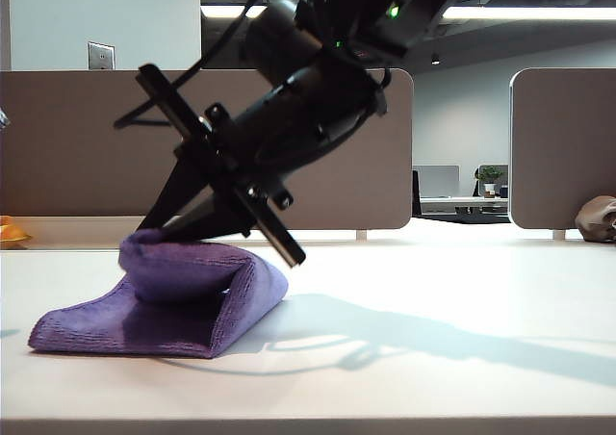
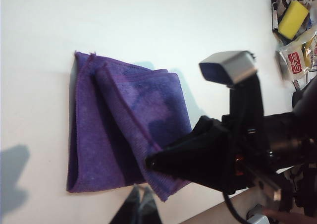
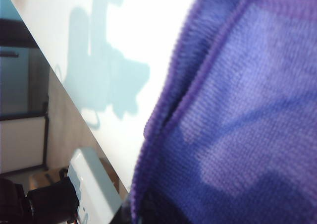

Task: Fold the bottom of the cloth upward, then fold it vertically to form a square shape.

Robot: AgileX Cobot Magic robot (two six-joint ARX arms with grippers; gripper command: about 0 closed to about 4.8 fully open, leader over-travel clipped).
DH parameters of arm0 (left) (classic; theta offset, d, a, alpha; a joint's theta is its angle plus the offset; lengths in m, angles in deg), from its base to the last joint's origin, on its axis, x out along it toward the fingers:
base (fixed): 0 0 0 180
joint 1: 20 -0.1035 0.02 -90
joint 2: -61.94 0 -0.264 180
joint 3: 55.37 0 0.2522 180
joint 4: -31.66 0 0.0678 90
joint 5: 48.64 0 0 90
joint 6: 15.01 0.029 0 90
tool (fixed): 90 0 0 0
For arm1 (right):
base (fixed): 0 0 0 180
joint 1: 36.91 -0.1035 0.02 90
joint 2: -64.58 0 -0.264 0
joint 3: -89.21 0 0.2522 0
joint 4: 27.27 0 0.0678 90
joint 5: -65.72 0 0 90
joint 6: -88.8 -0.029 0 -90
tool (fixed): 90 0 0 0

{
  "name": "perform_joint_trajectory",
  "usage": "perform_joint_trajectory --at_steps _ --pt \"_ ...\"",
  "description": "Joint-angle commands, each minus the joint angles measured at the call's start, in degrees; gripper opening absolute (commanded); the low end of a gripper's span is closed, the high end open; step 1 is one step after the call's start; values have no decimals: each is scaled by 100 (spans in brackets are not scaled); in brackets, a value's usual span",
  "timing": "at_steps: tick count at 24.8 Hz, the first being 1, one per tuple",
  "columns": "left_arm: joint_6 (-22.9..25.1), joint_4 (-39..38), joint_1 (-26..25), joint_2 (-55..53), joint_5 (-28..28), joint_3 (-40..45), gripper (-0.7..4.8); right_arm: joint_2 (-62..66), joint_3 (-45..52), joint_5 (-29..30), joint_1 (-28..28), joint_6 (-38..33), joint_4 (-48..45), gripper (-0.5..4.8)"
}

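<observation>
Pinching the cloth (image 2: pixel 114 135) with the right hand (image 2: pixel 148 163), shut tight on a hemmed edge near one corner. Holding that edge up off the worktop (image 1: pixel 433 377), so the cloth is humping up under the hand and sagging back down to lie flat. Reaching in from the right side of the exterior view and across the middle to do it.

Keeping the left hand (image 2: pixel 138 204) closed tight too, with nothing showing between its fingers. Hanging above the worktop, just beside the same edge of the cloth, looking down on it.

Lying on the worktop, left of the middle in the exterior view, already doubled over, with more than one layer showing. Looking a bit longer one way than the other from the left wrist view, with the hems running along the long way.

Guessing now: working on a fold, with the square not made yet. Needing to carry the pinched edge over the flat part lying below the hand, and to line up the edges. Being the nearer one, and already holding on, the right hand looks like the one to do it.

Seeing no box or bowl in play. Only a yellow sponge (image 2: pixel 293 13) and some packets, well apart from the cloth.
</observation>
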Motion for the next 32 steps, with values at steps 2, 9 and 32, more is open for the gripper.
perform_joint_trajectory --at_steps 2,9,32 --pt "44 24 -9 17 42 -24 -5 122 -31 142 -17 -52 -140 -7" --pt "42 20 -9 17 44 -24 -5 122 -33 11 -15 -413 -737 -7" --pt "66 -35 -9 20 2 -24 -5 400 -28 -98 -59 -426 -1274 57"
